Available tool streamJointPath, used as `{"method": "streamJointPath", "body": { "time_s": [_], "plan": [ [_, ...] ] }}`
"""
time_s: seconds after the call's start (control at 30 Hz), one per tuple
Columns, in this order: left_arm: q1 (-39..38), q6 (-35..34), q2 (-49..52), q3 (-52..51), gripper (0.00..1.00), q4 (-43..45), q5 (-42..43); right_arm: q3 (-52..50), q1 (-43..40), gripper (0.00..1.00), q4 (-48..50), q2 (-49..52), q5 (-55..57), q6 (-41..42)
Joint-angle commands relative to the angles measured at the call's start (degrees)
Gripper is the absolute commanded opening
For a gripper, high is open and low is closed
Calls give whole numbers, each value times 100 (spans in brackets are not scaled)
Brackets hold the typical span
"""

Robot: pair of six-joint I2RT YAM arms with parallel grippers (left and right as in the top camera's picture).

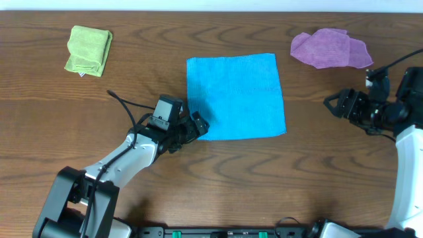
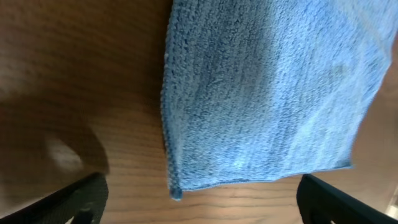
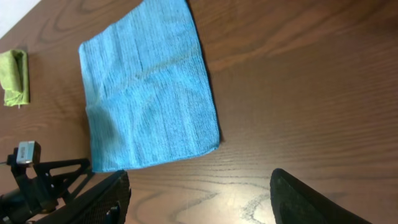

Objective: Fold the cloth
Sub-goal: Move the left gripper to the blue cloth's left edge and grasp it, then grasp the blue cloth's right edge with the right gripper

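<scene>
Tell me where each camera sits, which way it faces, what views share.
Overhead: above the table, looking straight down on cloth, green cloth, purple cloth; left gripper and right gripper show.
Left wrist: on that arm, facing the cloth's near corner; own fingers at bottom.
Right wrist: faces across the table toward the cloth; own fingers at bottom.
Shared: all three show the cloth; overhead and right wrist, the green cloth.
</scene>
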Motion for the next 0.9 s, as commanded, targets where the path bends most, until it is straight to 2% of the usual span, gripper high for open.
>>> {"method": "streamJointPath", "body": {
  "time_s": [0.0, 0.1, 0.43, 0.57, 0.63, 0.7, 0.73, 0.87],
  "plan": [
    [-24, -225, 39, 103, 86, 50, 105, 9, -52, 73, 52, 2, -116, -109],
    [-24, -315, 39, 103, 86, 48, 92, 9, -52, 73, 81, 2, -116, -109],
    [-22, -538, 461, 103, 75, 76, 337, 9, -52, 73, 105, 2, -116, -111],
    [-22, -575, 573, 103, 57, 81, 417, 9, -52, 72, 103, 2, -116, -109],
    [-13, -575, 570, 103, 36, 92, 426, 9, -52, 72, 103, 2, -116, -109],
    [13, -575, 570, 103, 10, 87, 428, 9, -52, 71, 103, 2, -116, -111],
    [28, -575, 570, 103, 6, 87, 435, 9, -52, 71, 103, 2, -114, -109],
    [223, -573, 560, 105, 6, 90, 450, 7, -50, 70, 122, 4, -74, -118]
  ]
}}
